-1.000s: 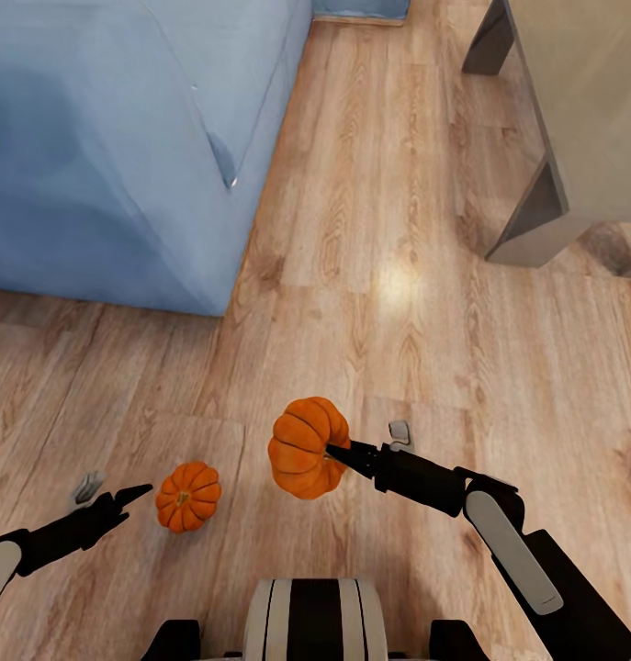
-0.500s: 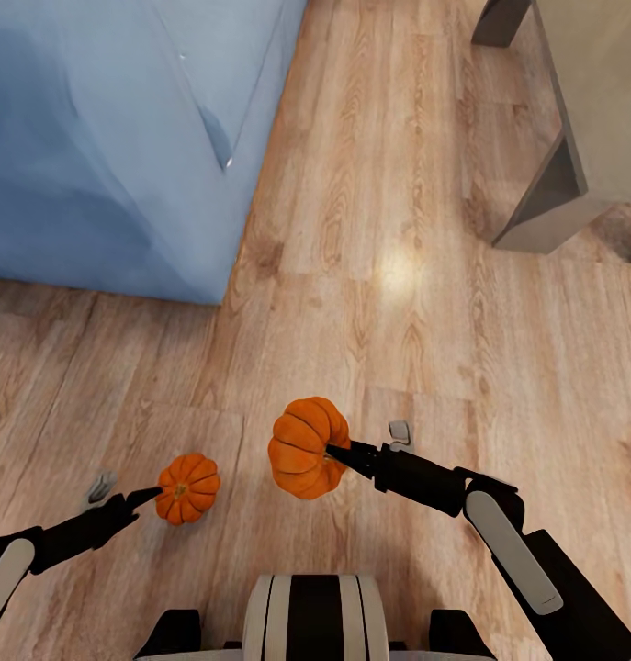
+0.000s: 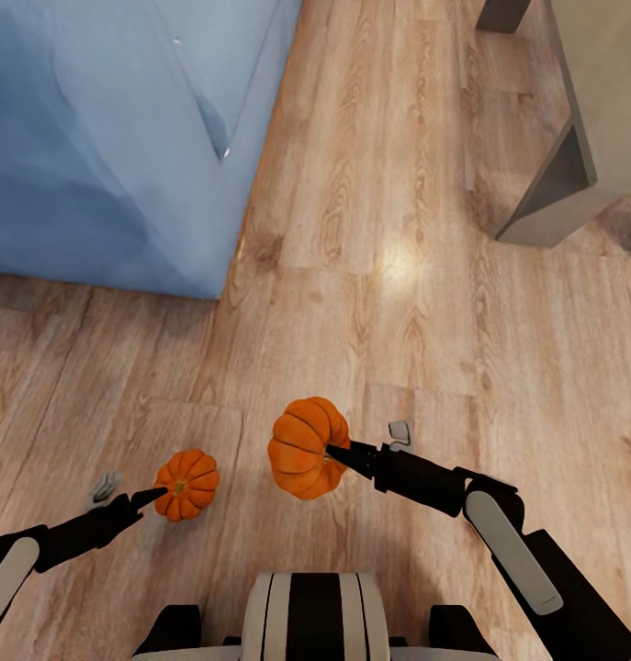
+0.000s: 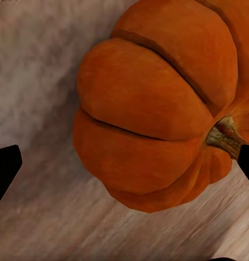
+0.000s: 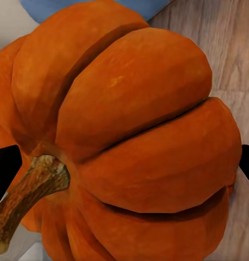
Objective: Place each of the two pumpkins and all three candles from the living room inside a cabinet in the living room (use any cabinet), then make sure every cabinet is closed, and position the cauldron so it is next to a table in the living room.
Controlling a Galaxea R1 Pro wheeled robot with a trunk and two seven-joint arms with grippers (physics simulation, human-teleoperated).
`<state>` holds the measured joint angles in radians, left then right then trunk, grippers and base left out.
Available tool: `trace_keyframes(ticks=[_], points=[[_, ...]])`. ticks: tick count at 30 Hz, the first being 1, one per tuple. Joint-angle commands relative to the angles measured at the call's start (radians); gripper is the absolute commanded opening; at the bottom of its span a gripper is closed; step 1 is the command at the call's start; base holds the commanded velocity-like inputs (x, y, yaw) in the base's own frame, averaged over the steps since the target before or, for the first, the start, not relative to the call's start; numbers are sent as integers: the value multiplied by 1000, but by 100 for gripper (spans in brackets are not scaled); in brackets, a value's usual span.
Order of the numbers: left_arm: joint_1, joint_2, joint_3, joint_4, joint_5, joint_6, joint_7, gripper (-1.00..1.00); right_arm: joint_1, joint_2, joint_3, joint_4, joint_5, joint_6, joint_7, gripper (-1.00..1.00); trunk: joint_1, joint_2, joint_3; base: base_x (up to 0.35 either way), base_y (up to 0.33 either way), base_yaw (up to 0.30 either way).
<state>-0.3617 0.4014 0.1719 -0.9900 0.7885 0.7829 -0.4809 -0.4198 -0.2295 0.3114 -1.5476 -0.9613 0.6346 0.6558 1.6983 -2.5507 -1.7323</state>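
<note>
Right gripper [image 3: 338, 452] has the big pumpkin [image 3: 302, 447], lower middle of the head pic, up off the wood floor [image 3: 388, 275]. Its jaws are closed on it: in the right wrist pic the pumpkin [image 5: 130, 141] sits between 2 dark tips at the frame's edges, stem at lower left.

Small pumpkin [image 3: 187, 484] is on the floor at lower left. Left gripper [image 3: 154, 497] is right at it; one tip touches or nearly touches its left side, by the stem. Left wrist pic: jaws are apart, not gripping. One dark tip is at the left edge w/ a strip of floor between it & the pumpkin [image 4: 157, 109]. The other tip is at the right edge, by the stem. So the pumpkin lies off-center, toward the right-edge tip, not mid-gap.

That's the key bit, I think: left arm is the near one & the free one. It prob needs to shift sideways so the round body sits in the middle of the gap, then go a bit more fwd before closing. Closing now could pinch just the stem side & roll it away.

Blue sofa [image 3: 104, 138] is upper left, grey table [image 3: 554, 184] upper right
</note>
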Motion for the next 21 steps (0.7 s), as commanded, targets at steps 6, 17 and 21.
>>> trace_keyframes(ticks=[6,17,21], points=[[1,2,0,1,-1,-1,-80,100,0,-1,1,0,-11,8,-4,-100,0,0,0,0,0,0],[0,9,3,10,-5,-18,-125,100,0,-1,1,0,-11,8,-4,-100,1,-1,-12,0,0,0],[0,10,4,11,-5,-19,-125,100,0,-1,1,0,-11,8,-4,-100,1,-1,-12,0,0,0]])
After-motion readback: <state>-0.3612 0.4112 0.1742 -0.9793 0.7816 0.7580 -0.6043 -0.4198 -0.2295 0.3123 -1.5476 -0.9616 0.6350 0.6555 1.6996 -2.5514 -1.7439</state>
